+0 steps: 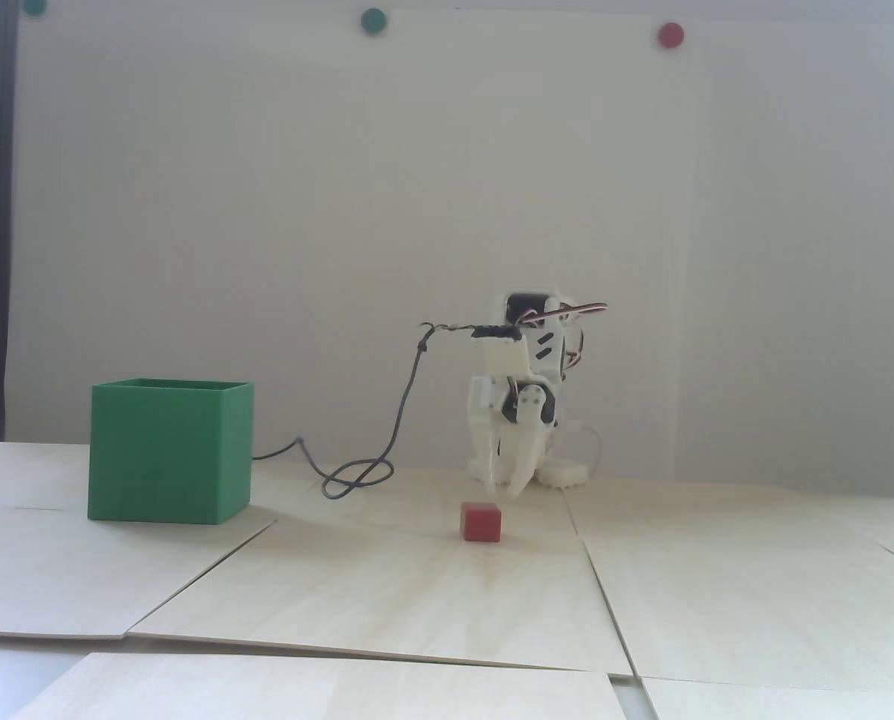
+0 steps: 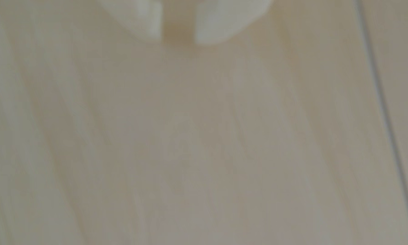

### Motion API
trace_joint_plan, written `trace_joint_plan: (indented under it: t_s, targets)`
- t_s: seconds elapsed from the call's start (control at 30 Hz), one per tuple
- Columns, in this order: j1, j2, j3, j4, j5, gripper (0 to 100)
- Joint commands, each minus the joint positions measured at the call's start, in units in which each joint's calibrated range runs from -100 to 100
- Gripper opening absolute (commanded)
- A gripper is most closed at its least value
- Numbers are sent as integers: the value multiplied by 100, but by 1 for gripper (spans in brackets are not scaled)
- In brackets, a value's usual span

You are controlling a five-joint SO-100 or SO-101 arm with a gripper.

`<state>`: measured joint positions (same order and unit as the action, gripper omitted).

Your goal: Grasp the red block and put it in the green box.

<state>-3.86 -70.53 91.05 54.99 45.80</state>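
In the fixed view, the small solid red block (image 1: 481, 520) sits on the pale wooden table (image 1: 387, 592), just before the white plastic pincer (image 1: 503, 486); the large thin-walled green box (image 1: 169, 450) stands well apart, left.

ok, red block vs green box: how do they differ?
The red block is far smaller than the green box. The block looks solid; the box is thin-walled with an open top. The block sits near the tool; the box stands well to the left in the fixed view. Both are matte cubes resting on the table.
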Motion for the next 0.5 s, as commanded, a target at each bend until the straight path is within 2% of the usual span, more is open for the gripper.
trace_joint_plan:
  t_s: [0.0, 0.2, 0.47]
  targets:
    - [4, 2114, -2379, -457, -36, 12]
    - [149, 4009, -4588, -474, -36, 12]
    - [149, 5517, -6168, -465, -25, 12]
